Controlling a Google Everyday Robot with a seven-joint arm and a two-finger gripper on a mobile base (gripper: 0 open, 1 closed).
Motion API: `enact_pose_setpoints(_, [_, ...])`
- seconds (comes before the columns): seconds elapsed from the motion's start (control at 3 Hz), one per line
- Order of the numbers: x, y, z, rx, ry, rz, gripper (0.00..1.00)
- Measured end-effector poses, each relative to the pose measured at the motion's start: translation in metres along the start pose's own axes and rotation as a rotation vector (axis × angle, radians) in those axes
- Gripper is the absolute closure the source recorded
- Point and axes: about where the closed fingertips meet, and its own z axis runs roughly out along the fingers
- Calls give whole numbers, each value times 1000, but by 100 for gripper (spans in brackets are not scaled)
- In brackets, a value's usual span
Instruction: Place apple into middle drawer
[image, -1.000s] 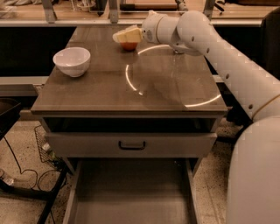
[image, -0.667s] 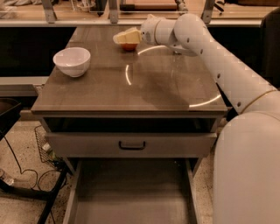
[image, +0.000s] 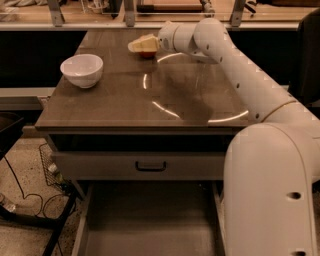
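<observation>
Brown worktop (image: 125, 107) streaked with curved glare; claw (image: 141, 45) low at its far side, reaching in on the white arm (image: 235, 65). Tucked just beneath the claw, apple (image: 147, 53), showing only as a red sliver. Claw open or clamped: cannot tell. Leftward of the claw in view and nearer the camera, well apart – white bowl (image: 82, 70). Far below the claw toward the camera, under a grey drawer front (image: 100, 165) with black handle (image: 150, 165) – middle drawer (image: 150, 225), pulled out, with no apple in it yet

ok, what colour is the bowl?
White bowl, camera view; the gripper is at the apple, table's far edge.
</observation>
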Motion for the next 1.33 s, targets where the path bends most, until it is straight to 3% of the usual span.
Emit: enact_pose_setpoints(1.33, [41,0,40,-38,56,70,0])
